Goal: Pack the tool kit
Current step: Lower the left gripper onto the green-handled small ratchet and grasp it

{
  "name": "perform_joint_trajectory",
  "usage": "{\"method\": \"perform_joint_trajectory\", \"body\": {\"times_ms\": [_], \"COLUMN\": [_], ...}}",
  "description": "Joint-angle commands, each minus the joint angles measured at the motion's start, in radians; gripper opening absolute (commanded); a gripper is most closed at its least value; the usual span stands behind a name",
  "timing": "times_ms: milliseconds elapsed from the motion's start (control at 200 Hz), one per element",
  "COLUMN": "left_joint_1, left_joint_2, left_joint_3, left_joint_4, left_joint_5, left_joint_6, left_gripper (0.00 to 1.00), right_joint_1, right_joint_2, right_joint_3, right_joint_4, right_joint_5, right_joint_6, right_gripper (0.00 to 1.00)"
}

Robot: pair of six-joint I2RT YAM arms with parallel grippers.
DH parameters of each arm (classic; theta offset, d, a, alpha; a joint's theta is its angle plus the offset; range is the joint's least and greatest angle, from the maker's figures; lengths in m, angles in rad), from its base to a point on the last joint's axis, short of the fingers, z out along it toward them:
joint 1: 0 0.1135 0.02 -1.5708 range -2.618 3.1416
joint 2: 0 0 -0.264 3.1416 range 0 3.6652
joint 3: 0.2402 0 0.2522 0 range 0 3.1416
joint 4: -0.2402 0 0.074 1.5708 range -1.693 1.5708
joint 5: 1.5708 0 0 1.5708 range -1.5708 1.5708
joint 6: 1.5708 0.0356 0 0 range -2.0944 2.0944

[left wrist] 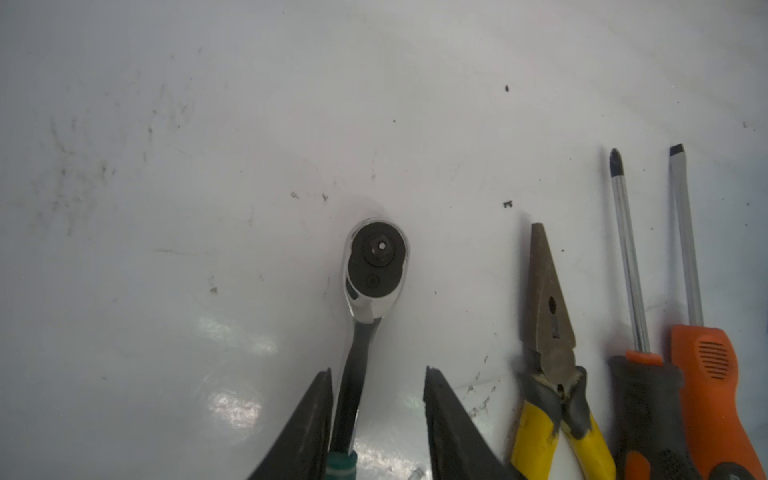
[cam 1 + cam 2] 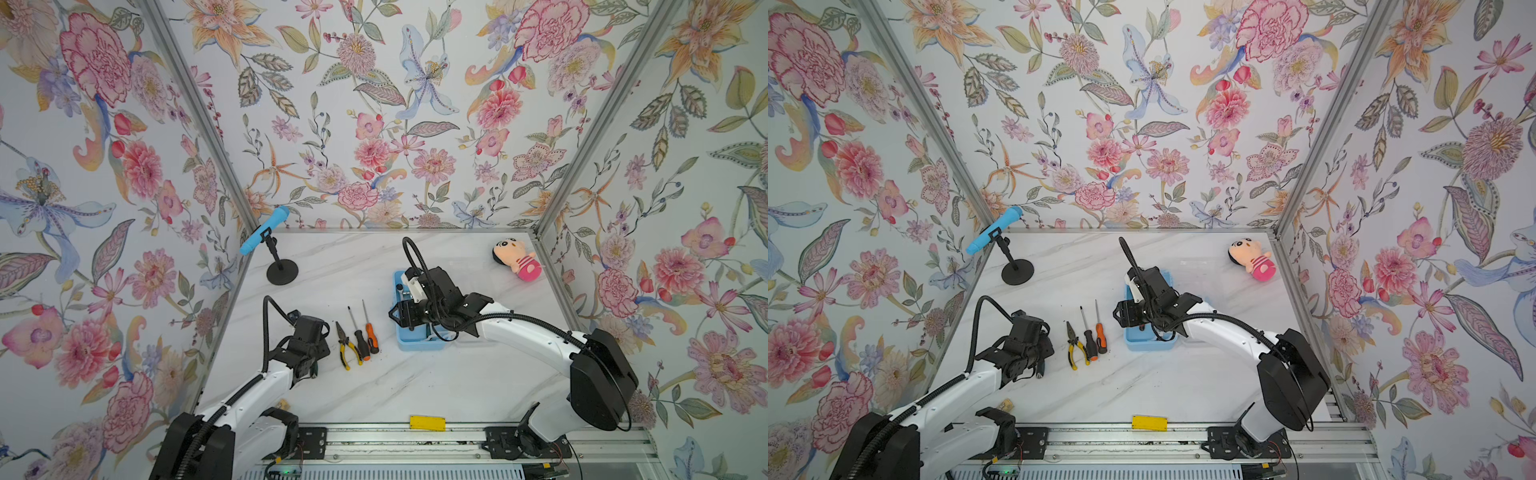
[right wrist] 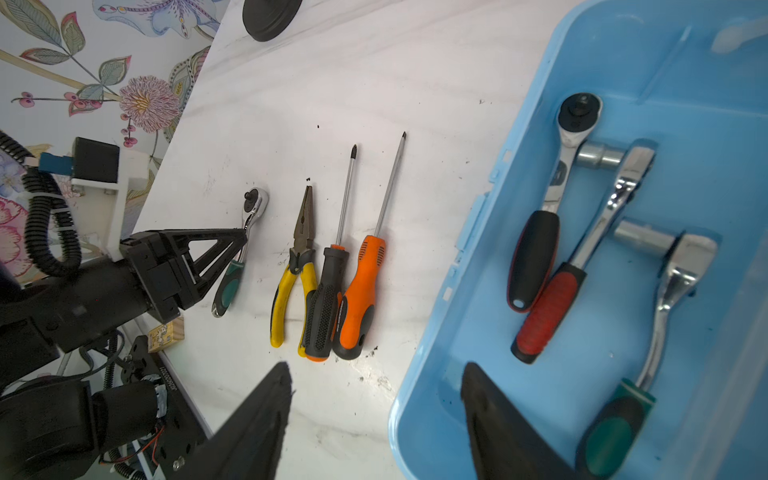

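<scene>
L pincer [image 1: 378, 372] is low over the counter [image 2: 415, 382]. Its jaws are part open, astride the shaft of the loose ratchet [image 1: 376, 257], which lies flat. One finger [image 1: 307, 424] touches the shaft; the other stands off w/ a clear gap, so no clamp on it. The ratchet head pokes out ahead of the tips, drive square up.

Btwn the two pincers 3 tools lie in a row on the counter. Yellow-handled pliers [image 1: 548, 324] are just beside L pincer, then the black screwdriver [image 1: 627, 257], then the orange screwdriver [image 1: 706, 374] nearest R pincer. All lie parallel, tips pointing the same way as the ratchet head, handles packed close.

R pincer [image 3: 376, 368] is wide open w/ nothing in it. It hangs across the side wall of the light-blue box [image 3: 469, 316], one finger over bare counter and the other over the box interior. The box sits on the counter right under R pincer & its wrist; in both top views that arm hides much of it.

Inside the box, ahead of R pincer:
- black-grip ratchet [image 3: 534, 257] & red-grip ratchet [image 3: 548, 307], handles touching
- green-grip ratchet [image 3: 660, 328] alongside, apart from them

Blue mic [image 2: 264, 228] on its stand is well beyond L pincer in the back corner. Pink doll [image 2: 519, 259] lies well beyond R pincer.
</scene>
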State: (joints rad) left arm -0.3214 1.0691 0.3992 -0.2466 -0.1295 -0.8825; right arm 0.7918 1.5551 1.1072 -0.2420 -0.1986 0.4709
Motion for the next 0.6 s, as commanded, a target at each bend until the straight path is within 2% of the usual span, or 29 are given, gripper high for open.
{"method": "perform_joint_trajectory", "body": {"times_ms": [0,220,420,596], "left_joint_1": [0.027,0.056,0.058,0.058], "left_joint_2": [0.031,0.124,0.164,0.171], "left_joint_3": [-0.010,0.013,0.017,0.015], "left_joint_4": [0.050,0.097,0.120,0.112], "left_joint_5": [0.003,0.013,0.032,0.023], "left_joint_6": [0.012,0.043,0.053,0.068], "left_gripper": [0.40,0.38,0.25,0.19], "right_joint_1": [0.004,-0.009,-0.021,-0.033], "right_joint_2": [0.017,0.017,0.014,0.019], "right_joint_3": [0.029,0.029,0.025,0.029], "right_joint_4": [0.009,0.011,0.011,0.016], "right_joint_5": [-0.002,-0.007,-0.008,-0.016], "right_joint_6": [0.005,0.008,0.009,0.009], "right_gripper": [0.66,0.66,0.66,0.66]}}
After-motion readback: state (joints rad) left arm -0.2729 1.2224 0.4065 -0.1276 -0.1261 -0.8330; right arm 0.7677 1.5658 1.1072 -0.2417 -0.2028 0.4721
